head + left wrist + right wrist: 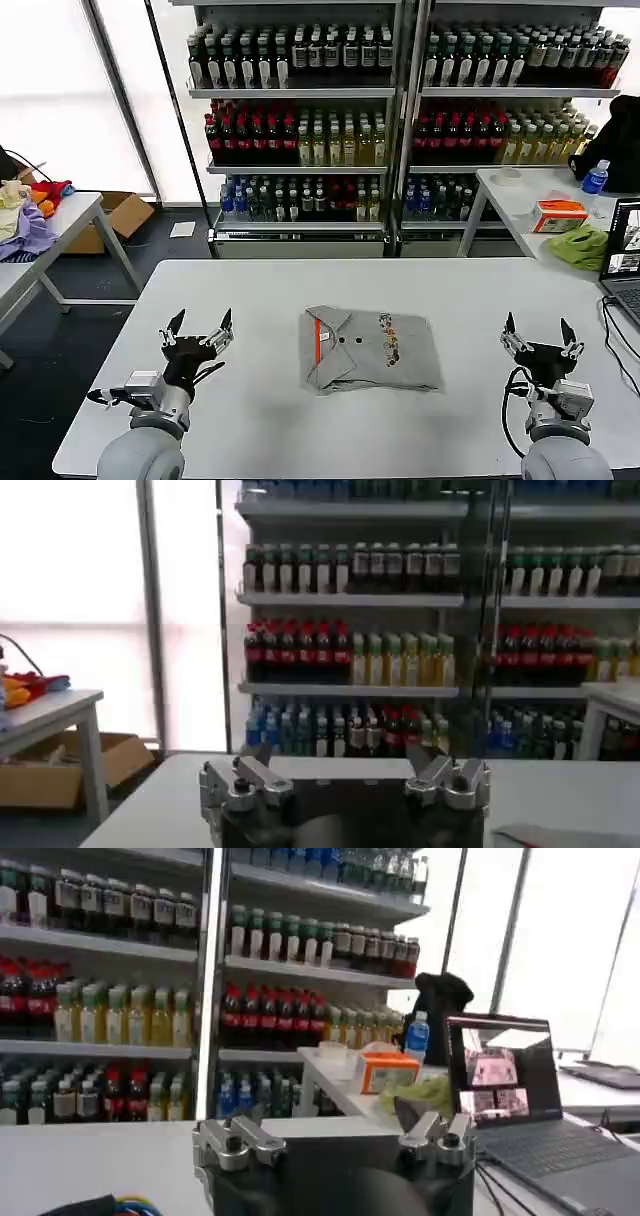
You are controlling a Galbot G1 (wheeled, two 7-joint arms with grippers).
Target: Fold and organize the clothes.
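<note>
I've got the grey shirt folded flat mid-worktop, orange-lined collar toward my left. Left claw hovers well left of it, fingers spread, empty. Right claw hovers well right, likewise open, apparently holding nothing.

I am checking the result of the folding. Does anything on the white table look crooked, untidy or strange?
Nothing stands out. The grey shirt lies folded into a compact rectangle at the middle of the white table, collar and print facing up. The left gripper and the right gripper are open, held above the table on either side, apart from the shirt.
</note>
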